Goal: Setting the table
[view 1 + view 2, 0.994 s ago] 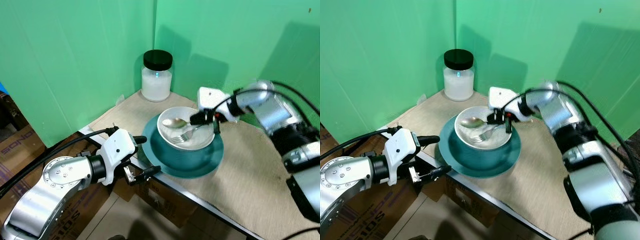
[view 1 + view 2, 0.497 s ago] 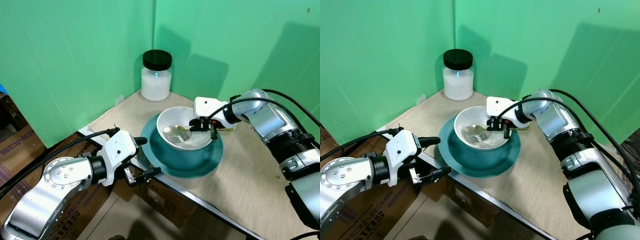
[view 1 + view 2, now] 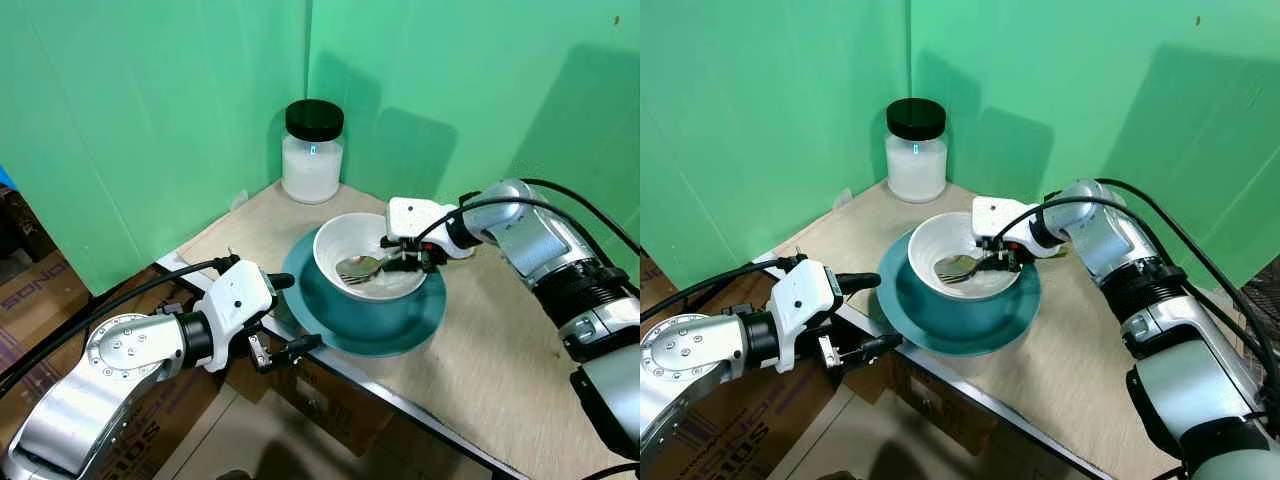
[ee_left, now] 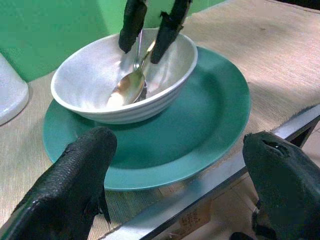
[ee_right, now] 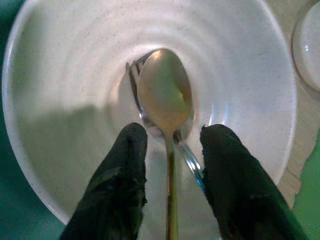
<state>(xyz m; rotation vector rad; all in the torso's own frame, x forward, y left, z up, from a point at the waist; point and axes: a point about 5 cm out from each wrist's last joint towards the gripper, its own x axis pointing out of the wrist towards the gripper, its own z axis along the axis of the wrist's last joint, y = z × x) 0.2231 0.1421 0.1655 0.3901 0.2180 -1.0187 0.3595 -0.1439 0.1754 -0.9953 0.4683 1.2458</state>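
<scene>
A shiny metal spoon (image 5: pixel 165 97) lies over a fork (image 5: pixel 136 85) in the white ribbed bowl (image 3: pixel 340 240) on my teal plate (image 3: pixel 410 325). My right end effector (image 5: pixel 170 145) straddles their handles, released; my left end effector (image 4: pixel 175 165) hangs released at the surface (image 3: pixel 500 350) edge.

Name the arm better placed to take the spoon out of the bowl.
Right. Its end effector is inside the white bowl, fingers open either side of the spoon handle. The left end effector sits off the table edge, short of the green plate.

Bare mat (image 3: pixel 520 350) beside plate (image 3: pixel 410 325); jar (image 3: pixel 313 150) blocking the corner.
</scene>
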